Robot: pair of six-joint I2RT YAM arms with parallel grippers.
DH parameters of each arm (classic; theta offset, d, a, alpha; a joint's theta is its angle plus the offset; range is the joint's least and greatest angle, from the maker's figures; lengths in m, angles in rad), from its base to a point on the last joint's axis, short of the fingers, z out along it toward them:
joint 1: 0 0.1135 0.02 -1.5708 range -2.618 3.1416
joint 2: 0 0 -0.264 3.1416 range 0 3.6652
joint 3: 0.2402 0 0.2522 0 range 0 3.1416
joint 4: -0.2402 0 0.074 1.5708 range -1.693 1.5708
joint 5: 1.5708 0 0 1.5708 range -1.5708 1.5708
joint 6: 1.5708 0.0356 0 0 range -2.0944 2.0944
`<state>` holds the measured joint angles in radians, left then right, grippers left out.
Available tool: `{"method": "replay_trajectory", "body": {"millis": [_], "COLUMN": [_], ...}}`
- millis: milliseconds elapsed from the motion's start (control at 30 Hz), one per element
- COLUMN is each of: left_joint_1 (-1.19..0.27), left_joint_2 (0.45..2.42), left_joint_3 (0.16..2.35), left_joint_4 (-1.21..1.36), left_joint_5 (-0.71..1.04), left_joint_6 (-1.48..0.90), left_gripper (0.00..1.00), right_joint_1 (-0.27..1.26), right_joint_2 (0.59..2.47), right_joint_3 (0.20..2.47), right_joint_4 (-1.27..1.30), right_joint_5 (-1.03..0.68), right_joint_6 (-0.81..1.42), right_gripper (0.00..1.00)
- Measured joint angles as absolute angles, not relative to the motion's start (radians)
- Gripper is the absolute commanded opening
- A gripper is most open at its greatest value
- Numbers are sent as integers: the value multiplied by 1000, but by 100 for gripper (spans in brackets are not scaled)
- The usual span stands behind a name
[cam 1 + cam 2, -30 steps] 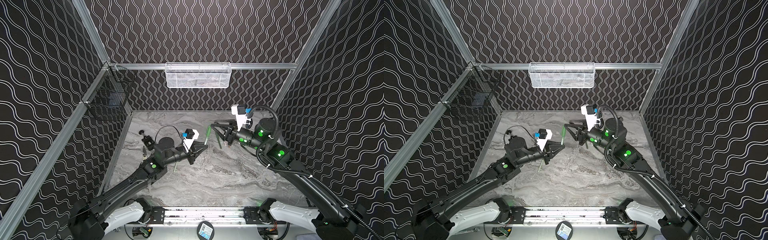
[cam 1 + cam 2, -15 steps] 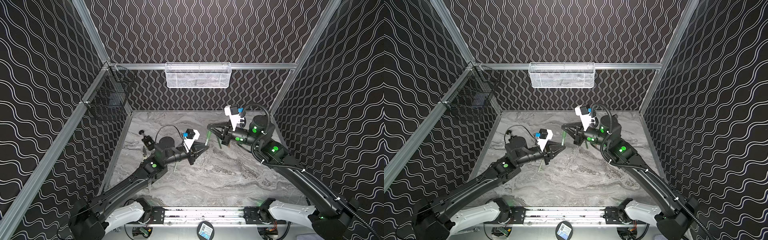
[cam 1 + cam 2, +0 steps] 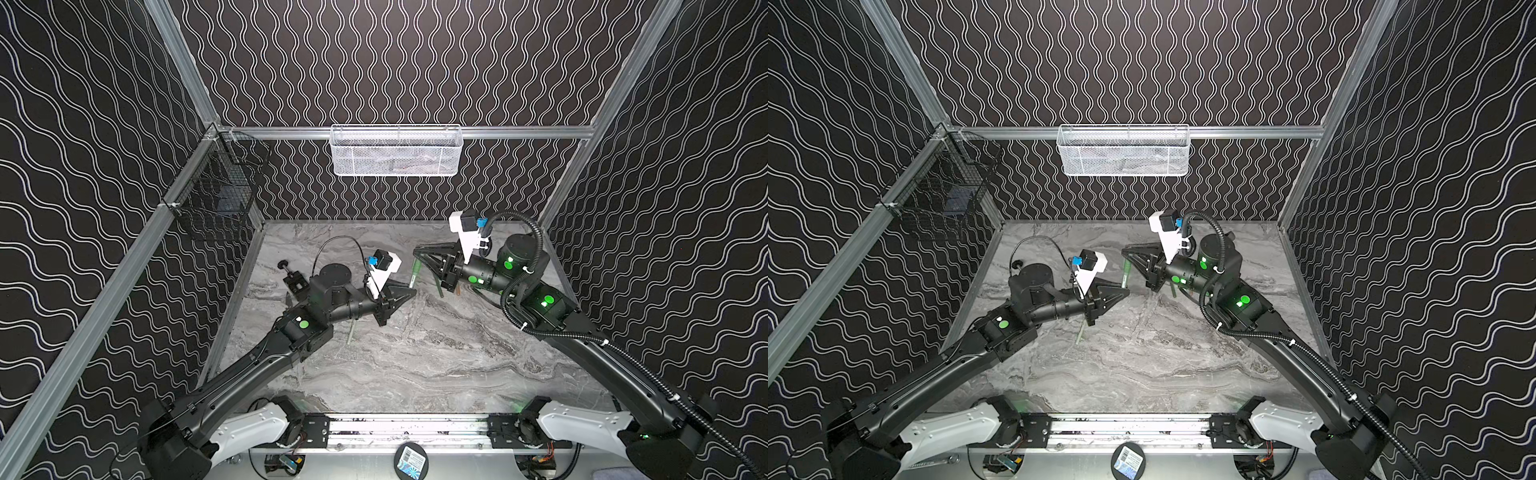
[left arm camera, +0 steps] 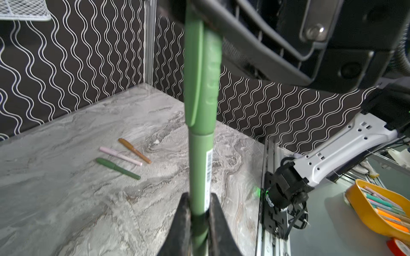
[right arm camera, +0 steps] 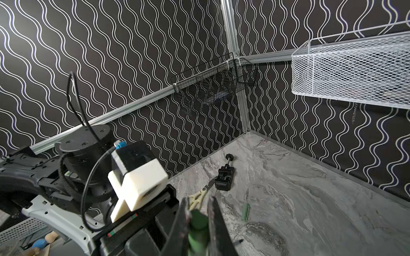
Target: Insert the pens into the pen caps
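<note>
My left hand [image 4: 198,199] clamped on the barcoded barrel of a pale green pen [image 4: 199,159], my right hand [image 5: 199,206] clamped on its clipped green cap [image 4: 205,73], both above the counter [image 4: 55,199], gold pen [image 4: 134,150], pink pen [image 4: 119,156], dark green pen [image 4: 117,168] lying beyond

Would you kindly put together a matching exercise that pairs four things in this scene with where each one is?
Things:
1. light green pen
2. pink pen
3. white mesh basket
4. scissors

Places:
A. next to the black vise
B. gripped by both the left claw and the right claw
C. hanging on the back rail
D. lying on the table between the gold-brown pen and the dark green pen

Pairs: 1-B; 2-D; 3-C; 4-A
</note>
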<state>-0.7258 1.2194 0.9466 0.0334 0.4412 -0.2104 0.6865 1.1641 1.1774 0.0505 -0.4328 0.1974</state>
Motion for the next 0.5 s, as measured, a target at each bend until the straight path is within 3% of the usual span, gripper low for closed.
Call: {"method": "replay_trajectory", "body": {"millis": [500], "left_joint_1": [-706], "left_joint_2": [1303], "left_joint_3": [1093], "left_joint_4": [-333], "left_joint_5": [416], "left_joint_6": [-204], "left_gripper": [0], "right_joint_1": [702], "right_joint_2": [1166], "right_joint_3": [1042], "right_joint_4": [139], "right_joint_5": [-390], "right_joint_6": [221], "right_gripper": [2]}}
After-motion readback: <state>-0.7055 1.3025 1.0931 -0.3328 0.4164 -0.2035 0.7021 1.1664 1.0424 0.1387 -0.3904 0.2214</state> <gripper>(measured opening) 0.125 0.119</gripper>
